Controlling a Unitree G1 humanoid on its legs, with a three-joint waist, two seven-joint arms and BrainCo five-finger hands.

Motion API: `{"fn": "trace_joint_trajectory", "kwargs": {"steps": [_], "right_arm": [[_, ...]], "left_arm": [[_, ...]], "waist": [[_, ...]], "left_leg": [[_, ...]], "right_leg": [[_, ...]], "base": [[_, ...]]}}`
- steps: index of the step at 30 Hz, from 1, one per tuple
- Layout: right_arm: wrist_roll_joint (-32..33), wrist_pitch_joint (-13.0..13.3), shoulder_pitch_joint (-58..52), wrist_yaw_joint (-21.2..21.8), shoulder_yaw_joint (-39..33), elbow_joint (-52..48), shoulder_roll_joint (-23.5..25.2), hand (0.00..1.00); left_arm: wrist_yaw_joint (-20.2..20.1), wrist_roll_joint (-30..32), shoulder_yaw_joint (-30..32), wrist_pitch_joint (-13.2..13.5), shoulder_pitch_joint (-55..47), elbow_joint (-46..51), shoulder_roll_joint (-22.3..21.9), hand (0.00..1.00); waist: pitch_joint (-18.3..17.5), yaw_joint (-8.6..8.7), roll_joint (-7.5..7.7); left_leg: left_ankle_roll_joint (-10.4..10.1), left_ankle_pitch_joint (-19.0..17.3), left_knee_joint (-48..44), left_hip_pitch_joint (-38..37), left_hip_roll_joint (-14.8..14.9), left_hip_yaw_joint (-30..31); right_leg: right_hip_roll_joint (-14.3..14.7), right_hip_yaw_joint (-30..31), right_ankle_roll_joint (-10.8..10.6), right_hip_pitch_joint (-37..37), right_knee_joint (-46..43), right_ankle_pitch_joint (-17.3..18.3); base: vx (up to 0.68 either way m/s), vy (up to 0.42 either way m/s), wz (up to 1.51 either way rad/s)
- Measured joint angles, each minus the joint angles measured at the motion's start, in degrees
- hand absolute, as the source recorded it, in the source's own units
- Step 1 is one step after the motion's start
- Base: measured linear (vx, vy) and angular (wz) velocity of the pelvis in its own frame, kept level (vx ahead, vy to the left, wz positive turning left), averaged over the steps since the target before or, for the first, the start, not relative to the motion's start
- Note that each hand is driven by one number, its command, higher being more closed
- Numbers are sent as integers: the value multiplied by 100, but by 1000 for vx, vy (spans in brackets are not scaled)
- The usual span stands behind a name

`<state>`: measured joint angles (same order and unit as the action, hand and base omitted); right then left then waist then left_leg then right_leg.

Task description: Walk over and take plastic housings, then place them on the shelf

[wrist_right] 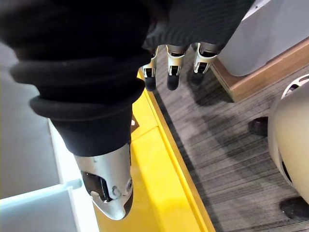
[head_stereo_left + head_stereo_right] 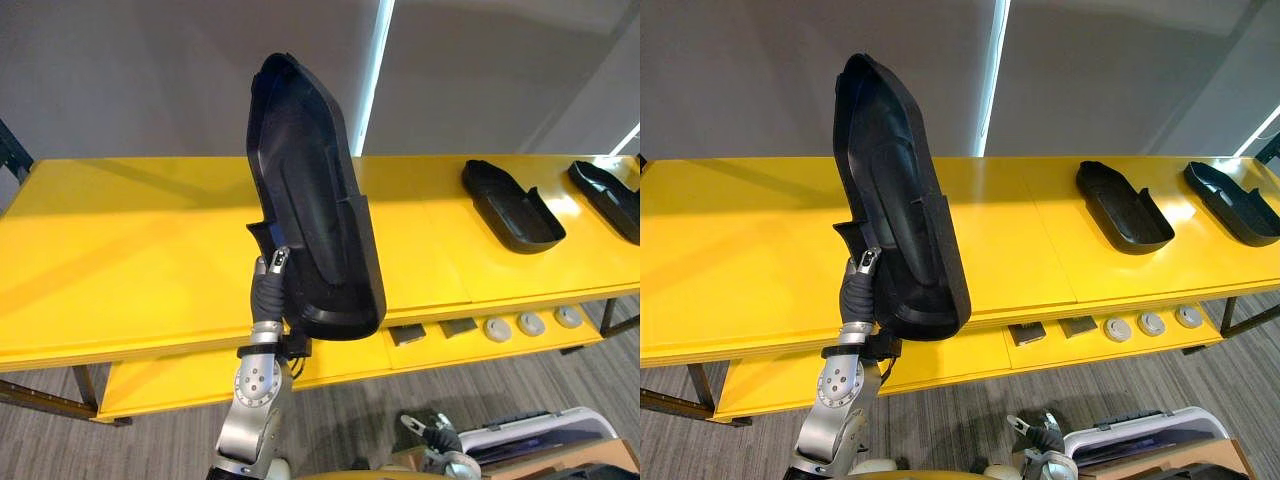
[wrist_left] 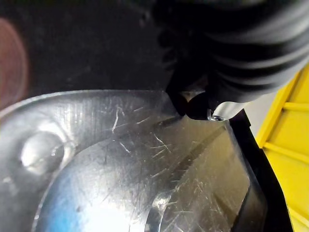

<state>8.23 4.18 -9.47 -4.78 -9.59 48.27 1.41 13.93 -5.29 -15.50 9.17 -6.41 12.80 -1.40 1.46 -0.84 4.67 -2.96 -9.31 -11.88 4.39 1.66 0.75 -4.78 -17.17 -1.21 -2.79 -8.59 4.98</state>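
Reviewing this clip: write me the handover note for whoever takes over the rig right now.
Left hand: shut on the held housing, thumb on its lower flange, carrying it upright in front of the shelf.
Right hand: open, holding nothing.
Done: two housings lie on the shelf's top deck at the right, the inner housing and the outer housing.
Left: lower the held housing onto the bare part of the top deck, probably to the left of those two, and let go.
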Motion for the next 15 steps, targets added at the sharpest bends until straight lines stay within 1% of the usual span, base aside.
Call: {"fn": "trace_joint_trajectory", "kwargs": {"steps": [2,3,6,7,9,11,12,13,15], "right_arm": [[-9,2,3,0,0,35,-5,0],[-51,0,13,-1,-8,56,-14,0],[-117,6,60,3,-7,84,-40,0],[-131,6,89,3,-7,93,-66,0],[-196,6,124,3,-12,98,-93,0],[-223,15,155,10,-9,100,-122,0],[-230,18,157,10,-9,100,-131,0],[-242,21,147,13,-8,100,-153,0],[-293,20,118,18,-8,101,-191,0]], "left_arm": [[5,71,36,-26,36,-137,4,100],[9,157,80,-34,64,-297,21,100],[47,360,271,-157,218,-632,83,100],[121,407,345,-212,355,-821,121,100],[165,540,510,-271,551,-1098,170,100],[310,661,700,-392,791,-1395,220,100],[360,671,731,-423,849,-1468,229,100],[409,719,780,-460,977,-1629,246,100],[492,761,899,-509,1135,-1839,298,100]], "waist": [[-12,2,3],[-22,6,-16],[-38,24,-23],[-38,30,-24],[-38,83,-23],[-37,172,-33],[-37,184,-38],[-36,190,-40],[-32,252,-50]], "left_leg": [[-40,78,80,-32,1,-3],[26,179,266,-135,6,-14],[42,391,628,-290,5,-100],[59,504,759,-306,-8,-117],[70,653,936,-330,-29,-142],[71,822,1146,-363,-52,-178],[77,848,1213,-384,-55,-188],[38,936,1348,-434,-61,-226],[35,1011,1527,-500,-70,-256]], "right_leg": [[14,11,36,27,82,-60],[42,11,42,103,225,-165],[78,70,48,169,489,-356],[82,93,43,160,596,-450],[88,137,41,155,753,-583],[89,185,35,149,928,-746],[93,199,26,149,967,-781],[96,243,7,146,1021,-828],[107,302,-13,142,1106,-893]], "base": [[14,-18,0],[-19,-26,-3],[-72,-14,-13],[-122,2,-10],[-138,4,-7],[-163,5,-9],[-170,6,-14],[-164,4,-13],[-158,1,-13]]}}
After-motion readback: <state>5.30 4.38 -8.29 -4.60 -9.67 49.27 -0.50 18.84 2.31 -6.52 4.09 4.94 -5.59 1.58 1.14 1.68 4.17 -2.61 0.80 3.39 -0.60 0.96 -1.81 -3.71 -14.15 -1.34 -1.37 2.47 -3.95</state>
